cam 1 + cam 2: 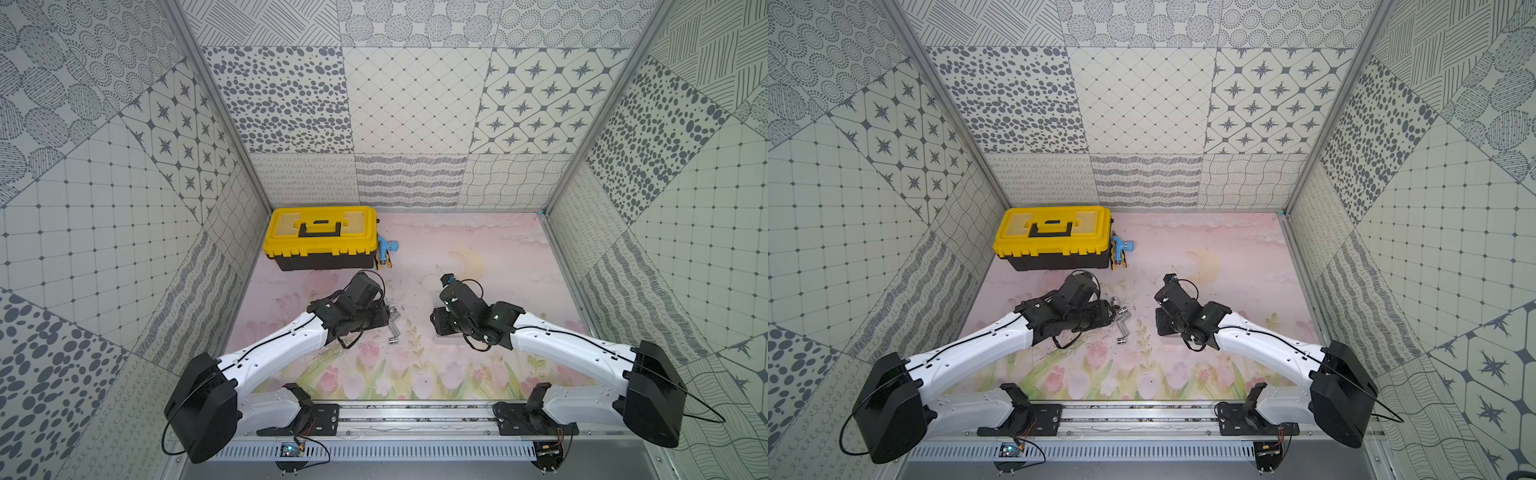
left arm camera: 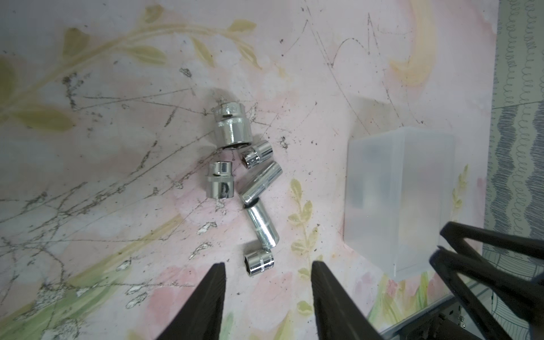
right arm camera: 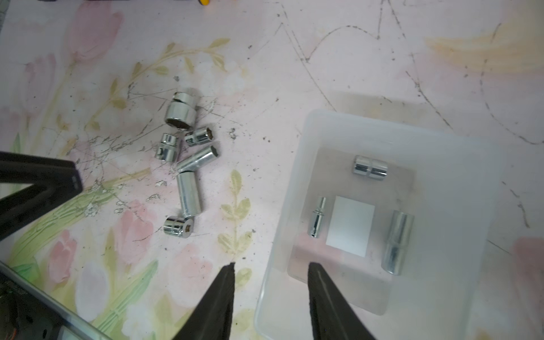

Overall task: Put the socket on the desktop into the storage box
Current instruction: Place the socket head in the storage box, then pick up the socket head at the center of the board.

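Several chrome sockets point(image 2: 250, 188) lie in a loose cluster on the flowered mat, also visible in both top views point(image 1: 392, 323) point(image 1: 1122, 321). My left gripper point(image 2: 268, 264) hangs open over them. A short socket point(image 2: 259, 264) lies just past its fingertips, in line with the gap and not gripped. The storage box point(image 3: 459, 188), a translucent tray with a white patch point(image 3: 350, 225), holds three sockets point(image 3: 370, 168) point(image 3: 317, 216) point(image 3: 396, 241). My right gripper point(image 3: 272, 265) is open and empty above the box's near rim. In the left wrist view the storage box point(image 2: 400, 191) stands beside the cluster.
A yellow-lidded black toolbox point(image 1: 320, 237) stands at the back left, with a blue and yellow tool point(image 1: 386, 249) against its right end. Patterned walls enclose the mat on three sides. The arms' rail point(image 1: 415, 415) runs along the front edge.
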Tool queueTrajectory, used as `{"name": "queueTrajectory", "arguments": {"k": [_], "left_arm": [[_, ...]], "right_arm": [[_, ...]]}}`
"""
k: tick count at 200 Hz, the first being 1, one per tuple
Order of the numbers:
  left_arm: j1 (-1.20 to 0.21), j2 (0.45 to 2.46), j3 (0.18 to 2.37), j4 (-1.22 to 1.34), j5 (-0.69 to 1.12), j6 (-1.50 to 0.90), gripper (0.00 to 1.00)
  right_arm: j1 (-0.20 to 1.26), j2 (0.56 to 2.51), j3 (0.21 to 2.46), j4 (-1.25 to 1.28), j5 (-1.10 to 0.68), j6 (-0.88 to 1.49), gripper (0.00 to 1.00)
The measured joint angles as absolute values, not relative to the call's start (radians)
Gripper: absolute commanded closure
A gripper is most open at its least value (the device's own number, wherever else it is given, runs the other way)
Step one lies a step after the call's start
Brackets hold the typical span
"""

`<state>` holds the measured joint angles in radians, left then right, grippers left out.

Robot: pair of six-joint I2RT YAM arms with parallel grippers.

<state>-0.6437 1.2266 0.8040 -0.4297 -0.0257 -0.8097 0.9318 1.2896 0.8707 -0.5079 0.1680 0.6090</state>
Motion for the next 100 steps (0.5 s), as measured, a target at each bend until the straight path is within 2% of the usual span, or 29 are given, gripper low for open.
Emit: {"name": "queueTrajectory", "arguments": {"k": [32, 100], "left_arm": [[-0.611, 1.192, 0.775, -0.454, -0.054, -0.825, 0.49], [-0.584, 1.093, 0.716, -0.49, -0.066, -0.861, 0.49]], "right_arm": [[1.011, 1.42, 0.97, -0.491, 0.181, 0.611, 0.53], [1.038, 1.743, 1.132, -0.454, 0.15, 0.613, 0.53]]}}
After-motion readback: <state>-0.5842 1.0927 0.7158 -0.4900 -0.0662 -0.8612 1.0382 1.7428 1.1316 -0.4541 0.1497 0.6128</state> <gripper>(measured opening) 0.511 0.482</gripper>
